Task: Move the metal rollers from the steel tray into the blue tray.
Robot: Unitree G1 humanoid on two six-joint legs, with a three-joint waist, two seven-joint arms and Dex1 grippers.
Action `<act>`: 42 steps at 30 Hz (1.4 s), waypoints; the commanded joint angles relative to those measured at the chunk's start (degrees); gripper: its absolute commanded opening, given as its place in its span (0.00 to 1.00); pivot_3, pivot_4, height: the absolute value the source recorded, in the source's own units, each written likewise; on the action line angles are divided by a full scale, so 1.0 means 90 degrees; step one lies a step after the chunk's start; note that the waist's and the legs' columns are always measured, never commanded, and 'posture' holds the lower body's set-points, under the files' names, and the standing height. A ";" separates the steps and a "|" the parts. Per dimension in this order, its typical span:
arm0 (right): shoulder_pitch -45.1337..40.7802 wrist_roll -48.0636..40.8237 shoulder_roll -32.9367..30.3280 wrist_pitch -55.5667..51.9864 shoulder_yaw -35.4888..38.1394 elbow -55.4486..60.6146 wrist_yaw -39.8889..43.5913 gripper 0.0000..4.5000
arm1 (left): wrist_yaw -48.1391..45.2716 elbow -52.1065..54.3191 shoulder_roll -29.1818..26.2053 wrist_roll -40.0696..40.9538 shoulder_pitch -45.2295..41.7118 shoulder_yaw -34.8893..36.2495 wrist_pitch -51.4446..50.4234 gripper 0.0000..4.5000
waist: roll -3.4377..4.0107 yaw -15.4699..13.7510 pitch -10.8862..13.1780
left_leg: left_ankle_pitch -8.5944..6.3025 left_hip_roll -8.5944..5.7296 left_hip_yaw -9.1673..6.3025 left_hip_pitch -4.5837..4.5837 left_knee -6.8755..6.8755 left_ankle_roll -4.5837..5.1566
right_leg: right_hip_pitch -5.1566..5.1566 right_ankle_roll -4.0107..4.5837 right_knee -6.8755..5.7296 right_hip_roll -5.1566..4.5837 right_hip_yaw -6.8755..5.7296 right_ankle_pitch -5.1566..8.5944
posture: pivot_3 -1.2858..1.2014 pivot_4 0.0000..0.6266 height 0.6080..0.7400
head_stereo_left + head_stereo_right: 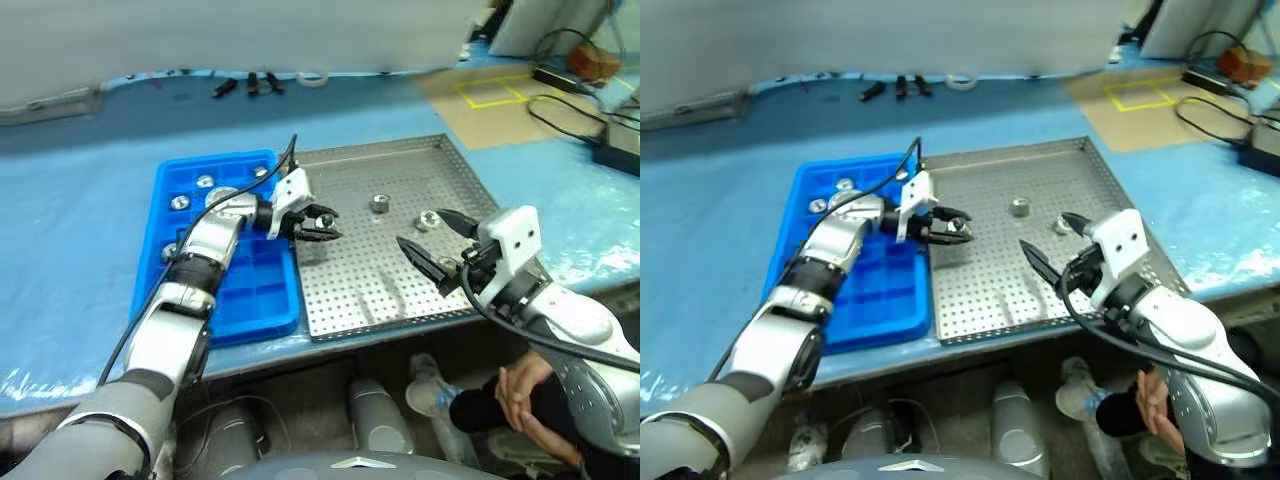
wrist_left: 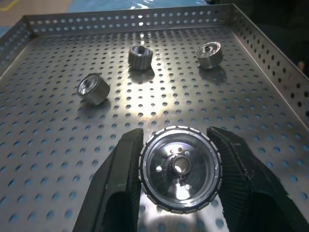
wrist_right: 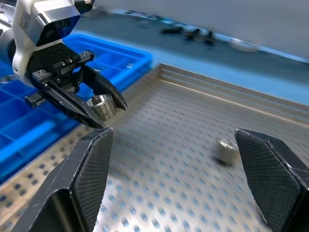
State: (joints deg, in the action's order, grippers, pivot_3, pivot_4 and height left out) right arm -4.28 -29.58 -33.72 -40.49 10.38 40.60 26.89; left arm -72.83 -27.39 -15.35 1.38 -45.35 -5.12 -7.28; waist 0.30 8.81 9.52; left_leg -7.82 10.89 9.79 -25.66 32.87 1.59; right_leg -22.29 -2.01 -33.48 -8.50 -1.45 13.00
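On the steel tray (image 1: 400, 270) lie loose metal rollers (image 1: 380, 204); blue tray (image 1: 250, 290) holds several

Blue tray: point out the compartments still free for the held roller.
Blue tray: the near rows, toward the table edge, look empty; the far-left corner holds rollers. The left gripper with its roller hangs over the steel tray, beside the blue tray's right rim.

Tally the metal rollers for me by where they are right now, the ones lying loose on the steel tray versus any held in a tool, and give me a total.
On the steel tray, loose metal rollers: 3
In the left tool, held metal roller: 1
Total: 4
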 commanded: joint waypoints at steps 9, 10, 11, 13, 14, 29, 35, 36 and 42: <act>-0.2165 0.0181 0.0207 0.0784 -0.1600 -0.2000 0.1623 0.95 | 0.2177 0.4096 -0.0897 0.0591 0.1932 0.0852 -0.2190 0.38 | 0.0028 -0.1665 0.0014 | 0.0039 0.0044 0.0027 0.0033 -0.0055 -0.0096 | -0.0010 0.0019 -0.0039 0.0030 -0.0003 0.0011 | 0.59 0.24 1.00; -0.2336 0.0216 0.0304 0.0853 -0.1728 -0.2150 0.1703 0.95 | 0.2464 0.4230 -0.0864 0.0544 0.2107 0.0928 -0.2226 0.38 | 0.0028 -0.1746 0.0014 | 0.0042 0.0045 0.0028 0.0034 -0.0060 -0.0100 | -0.0010 0.0019 -0.0039 0.0030 -0.0005 0.0011 | 0.60 0.24 1.00; -0.2458 0.0245 0.0371 0.0911 -0.1810 -0.2268 0.1776 0.95 | 0.2686 0.4325 -0.0841 0.0517 0.2224 0.0966 -0.2260 0.38 | 0.0028 -0.1799 0.0014 | 0.0043 0.0045 0.0028 0.0034 -0.0060 -0.0101 | -0.0013 0.0019 -0.0040 0.0030 -0.0003 0.0011 | 0.60 0.24 1.00; -0.2595 0.0281 0.0460 0.0985 -0.1910 -0.2407 0.1892 0.95 | 0.2973 0.4436 -0.0833 0.0506 0.2393 0.0952 -0.2309 0.38 | 0.0028 -0.1852 0.0014 | 0.0048 0.0047 0.0027 0.0031 -0.0063 -0.0110 | -0.0020 0.0018 -0.0044 0.0033 -0.0002 0.0011 | 0.61 0.24 1.00; -0.2641 0.0299 0.0500 0.1021 -0.1958 -0.2473 0.1966 0.95 | 0.3107 0.4485 -0.0797 0.0520 0.2527 0.0914 -0.2325 0.38 | 0.0027 -0.1903 0.0014 | 0.0052 0.0049 0.0027 0.0029 -0.0064 -0.0116 | -0.0025 0.0018 -0.0048 0.0035 -0.0002 0.0011 | 0.62 0.24 1.00; -0.2407 0.0557 0.0508 0.1170 -0.1926 -0.2534 0.2168 0.95 | 0.3262 0.4250 -0.1055 0.0847 0.3077 0.0374 -0.2451 0.38 | 0.0026 -0.1976 0.0014 | 0.0123 0.0125 0.0001 0.0019 -0.0090 -0.0229 | -0.0115 0.0039 -0.0150 0.0137 0.0005 0.0016 | 0.60 0.24 1.00; -0.2341 0.0556 0.0532 0.1071 -0.1892 -0.2387 0.2004 0.95 | 0.3263 0.4046 -0.1117 0.0914 0.2966 0.0331 -0.2406 0.67 | 0.0027 -0.1956 0.0014 | 0.0131 0.0121 0.0002 0.0038 -0.0106 -0.0242 | -0.0113 0.0046 -0.0151 0.0144 0.0020 0.0012 | 0.59 0.24 1.00; -0.2341 0.0557 0.0537 0.1058 -0.1891 -0.2371 0.1974 0.95 | 0.3308 0.3991 -0.1128 0.0879 0.2921 0.0323 -0.2382 0.74 | 0.0027 -0.1956 0.0014 | 0.0132 0.0121 0.0002 0.0038 -0.0107 -0.0242 | -0.0113 0.0046 -0.0152 0.0144 0.0019 0.0012 | 0.59 0.24 1.00; -0.2300 0.0535 0.0533 0.0954 -0.1797 -0.2233 0.1748 0.95 | 0.3249 0.3862 -0.1093 0.1029 0.2380 0.0293 -0.2402 0.89 | 0.0027 -0.1948 0.0014 | 0.0133 0.0115 0.0003 0.0038 -0.0107 -0.0242 | -0.0113 0.0046 -0.0152 0.0146 0.0020 0.0011 | 0.57 0.24 1.00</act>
State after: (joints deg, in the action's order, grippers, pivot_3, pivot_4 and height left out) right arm -25.12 -24.08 -28.93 -31.91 -7.60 17.19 43.22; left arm -43.26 6.53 -24.79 9.42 -22.43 -2.76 -29.76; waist 0.53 -8.72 9.65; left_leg -6.62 11.91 9.81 -25.33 31.91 -0.59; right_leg -23.30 -1.59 -34.85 -7.18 -1.27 13.10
